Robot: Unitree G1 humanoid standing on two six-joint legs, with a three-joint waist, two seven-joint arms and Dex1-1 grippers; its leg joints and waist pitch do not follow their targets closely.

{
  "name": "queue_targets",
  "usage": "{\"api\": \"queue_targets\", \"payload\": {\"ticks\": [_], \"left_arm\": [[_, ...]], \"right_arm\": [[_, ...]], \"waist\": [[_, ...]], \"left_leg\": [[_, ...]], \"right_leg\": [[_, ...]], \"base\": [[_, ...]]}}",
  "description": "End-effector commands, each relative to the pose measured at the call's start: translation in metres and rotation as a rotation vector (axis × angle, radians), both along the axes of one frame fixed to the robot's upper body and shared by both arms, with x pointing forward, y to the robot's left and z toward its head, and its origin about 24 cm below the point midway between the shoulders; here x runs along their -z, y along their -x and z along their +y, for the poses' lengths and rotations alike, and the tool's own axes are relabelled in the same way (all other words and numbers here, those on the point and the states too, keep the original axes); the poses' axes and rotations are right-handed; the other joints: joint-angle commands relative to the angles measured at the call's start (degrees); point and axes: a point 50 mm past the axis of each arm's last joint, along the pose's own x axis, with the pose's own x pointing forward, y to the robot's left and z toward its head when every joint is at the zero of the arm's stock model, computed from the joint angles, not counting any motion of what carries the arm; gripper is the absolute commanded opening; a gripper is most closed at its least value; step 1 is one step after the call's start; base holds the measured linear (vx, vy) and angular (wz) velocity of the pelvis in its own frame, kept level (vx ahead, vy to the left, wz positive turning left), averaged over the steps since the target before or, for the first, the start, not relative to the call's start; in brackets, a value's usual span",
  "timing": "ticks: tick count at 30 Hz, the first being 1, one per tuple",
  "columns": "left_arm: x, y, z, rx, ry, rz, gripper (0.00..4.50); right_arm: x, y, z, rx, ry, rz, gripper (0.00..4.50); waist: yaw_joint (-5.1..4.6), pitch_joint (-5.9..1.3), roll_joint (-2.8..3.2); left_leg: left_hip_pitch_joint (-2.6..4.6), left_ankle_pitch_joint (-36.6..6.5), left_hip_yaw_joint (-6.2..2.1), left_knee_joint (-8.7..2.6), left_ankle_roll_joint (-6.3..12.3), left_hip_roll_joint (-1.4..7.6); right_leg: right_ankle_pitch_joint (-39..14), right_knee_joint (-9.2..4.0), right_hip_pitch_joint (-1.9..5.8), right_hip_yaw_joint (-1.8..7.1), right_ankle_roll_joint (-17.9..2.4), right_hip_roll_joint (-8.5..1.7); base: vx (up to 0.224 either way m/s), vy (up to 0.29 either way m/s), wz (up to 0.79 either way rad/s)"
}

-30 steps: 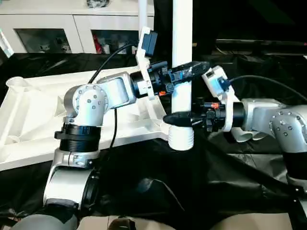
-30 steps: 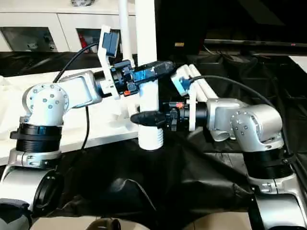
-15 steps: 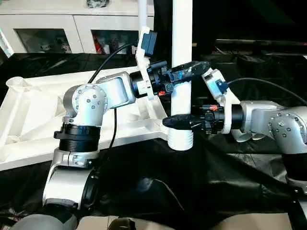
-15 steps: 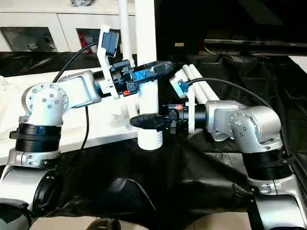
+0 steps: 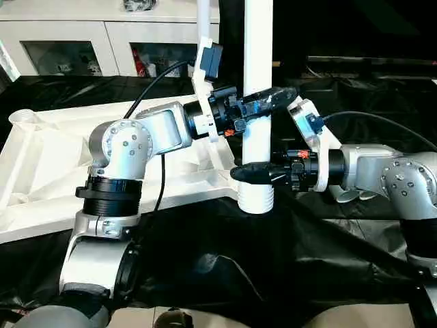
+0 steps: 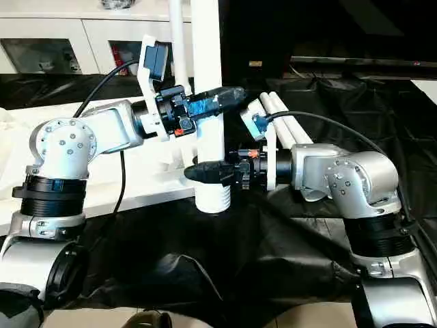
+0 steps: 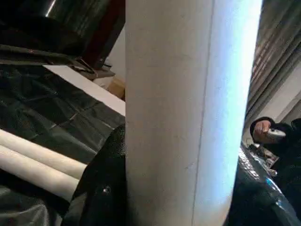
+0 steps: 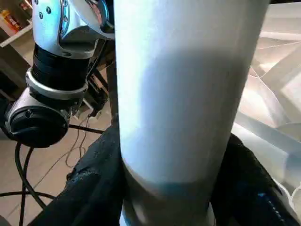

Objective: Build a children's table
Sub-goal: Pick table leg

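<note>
While I hold the leg [image 5: 257, 82] upright, its ribbed foot sits at the table top [image 5: 48, 171] near corner; my left gripper [image 5: 263, 104] clamps it higher, my right gripper [image 5: 254, 173] wraps it just above the foot.

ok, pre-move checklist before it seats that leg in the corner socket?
1. Left claw closed on the leg: ok.
2. Right claw closed on the leg lower down, above the ribbed end: ok, fingers wrap both sides in the right wrist view.
3. Leg upright: ok.
4. Ribbed end lined up over the socket: cannot tell, the end hides it.
5. Tabletop lying underside up: ok.
6. Spare legs out of the way behind the right arm: ok.
</note>
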Motion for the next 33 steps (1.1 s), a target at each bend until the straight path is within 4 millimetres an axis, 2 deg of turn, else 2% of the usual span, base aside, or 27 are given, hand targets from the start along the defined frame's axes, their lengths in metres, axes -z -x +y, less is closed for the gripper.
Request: {"api": "queue_targets", "payload": {"ticks": [1,20,21,23,26,29,31,32,33], "left_arm": [[-0.007,0.008,-0.008,0.061,-0.006,-0.043,1.86],[-0.007,0.009,-0.012,0.069,-0.011,-0.045,1.86],[-0.007,0.009,-0.012,0.063,-0.013,-0.048,2.21],[-0.009,0.007,-0.012,0.047,0.013,-0.041,2.56],[-0.014,0.003,-0.010,0.032,0.079,-0.030,2.65],[-0.021,-0.005,-0.005,-0.059,0.163,-0.046,2.99],[-0.024,-0.009,-0.003,-0.094,0.209,-0.052,3.03],[-0.028,-0.011,0.001,-0.107,0.287,-0.026,3.04],[-0.029,-0.012,0.001,-0.110,0.295,-0.022,3.04]], "right_arm": [[0.000,0.001,-0.003,0.012,0.023,-0.014,1.92],[0.002,0.003,0.000,-0.012,0.034,-0.017,1.92],[0.002,0.003,-0.001,-0.011,0.033,-0.017,1.92],[0.002,0.002,-0.001,-0.005,0.028,-0.019,1.92],[0.001,0.001,0.000,0.005,0.016,-0.022,1.92],[0.000,0.000,0.000,0.028,-0.013,-0.033,1.92],[-0.001,-0.001,0.000,0.044,-0.036,-0.040,1.92],[-0.003,-0.003,0.000,0.069,-0.073,-0.050,1.92],[-0.004,-0.003,0.000,0.073,-0.078,-0.052,1.92]], "waist": [[0.17,-5.27,-1.01],[0.17,-5.30,-0.89],[0.16,-5.28,-0.90],[0.18,-5.30,-0.80],[0.17,-5.25,-0.81],[0.19,-5.28,-0.92],[0.20,-5.32,-0.84],[0.24,-5.34,-0.58],[0.19,-5.30,-0.76]], "left_leg": [[2.01,-6.23,-0.36,-3.28,-0.19,2.16],[2.01,-6.59,-0.39,-3.24,-0.17,2.11],[2.01,-6.67,-0.36,-3.22,-0.15,2.10],[2.03,-6.74,-0.38,-3.21,-0.21,2.12],[1.98,-6.98,-0.36,-3.21,-0.34,2.09],[1.91,-7.47,-0.42,-3.21,-0.20,2.07],[1.94,-7.44,-0.47,-3.25,-0.04,2.16],[1.90,-7.40,-0.56,-3.21,-0.06,2.10],[1.87,-7.60,-0.42,-3.16,0.04,2.00]], "right_leg": [[-1.26,-4.02,2.73,2.14,-14.14,-2.84],[-1.28,-4.03,2.73,2.11,-14.42,-2.79],[-1.29,-4.05,2.73,2.13,-14.48,-2.80],[-1.24,-4.04,2.73,2.11,-14.56,-2.82],[-1.27,-4.12,2.77,2.10,-14.80,-2.83],[-1.49,-4.28,2.92,2.10,-14.86,-2.93],[-0.99,-4.22,2.85,2.07,-14.74,-2.92],[-0.94,-4.15,2.89,2.03,-14.79,-2.95],[-0.80,-4.23,2.80,2.05,-15.09,-2.93]], "base": [[0.000,0.000,0.00],[0.000,0.000,0.00],[0.000,0.000,0.00],[0.000,0.000,0.00],[0.000,0.000,0.00],[0.000,0.000,0.00],[0.000,0.000,0.00],[0.000,0.000,0.00],[0.000,0.000,0.00]]}}
